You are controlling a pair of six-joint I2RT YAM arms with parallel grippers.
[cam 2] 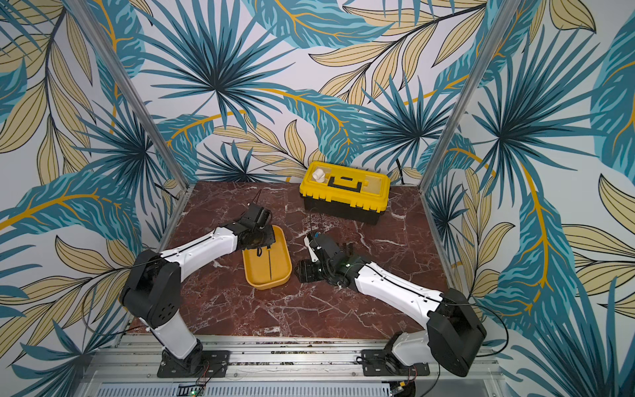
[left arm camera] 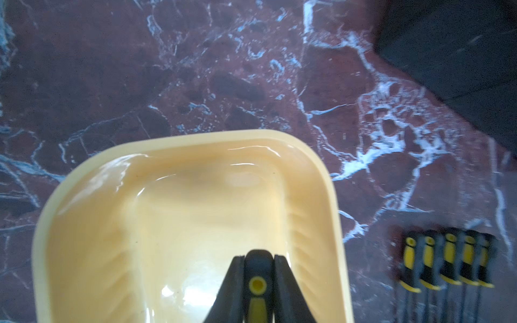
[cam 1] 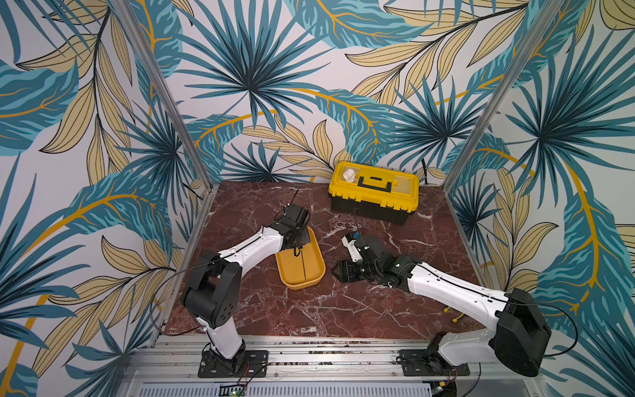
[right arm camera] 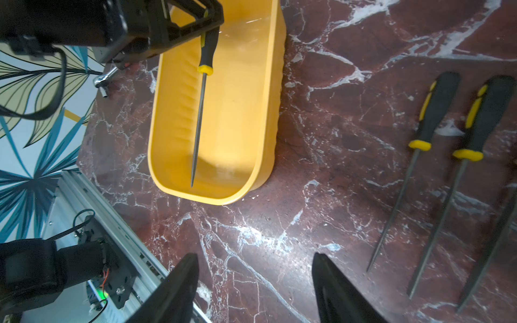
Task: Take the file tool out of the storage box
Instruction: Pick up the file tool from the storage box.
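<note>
Near edge: bare red-brown marble-pattern desk (cam 1: 309, 316). Right end effector (right arm camera: 254, 256) spread wide, empty, low over desk beside shallow yellow plastic storage box (right arm camera: 275, 84). Inside box lay slim file tool (right arm camera: 200, 112) with black-and-yellow handle, long axis along box length. Tip sat by near end wall, handle at far end, clamped in left end effector (left arm camera: 257, 257). Open room lay above rim. Row of matching loose files (right arm camera: 472, 112) lay on right arm's side. Black toolbox with yellow lid (cam 1: 372, 194) stood well behind.

Red-brown marble-look worktop (cam 1: 309, 309), white veins. Directly on it: yellow storage box (cam 1: 302, 284), left of centre, long side running front to back; black toolbox (cam 1: 374, 197) with yellow lid at the far edge, right of centre; five black-and-yellow-handled files (left arm camera: 450, 257) in a parallel row, beside the box, not touching it.
</note>
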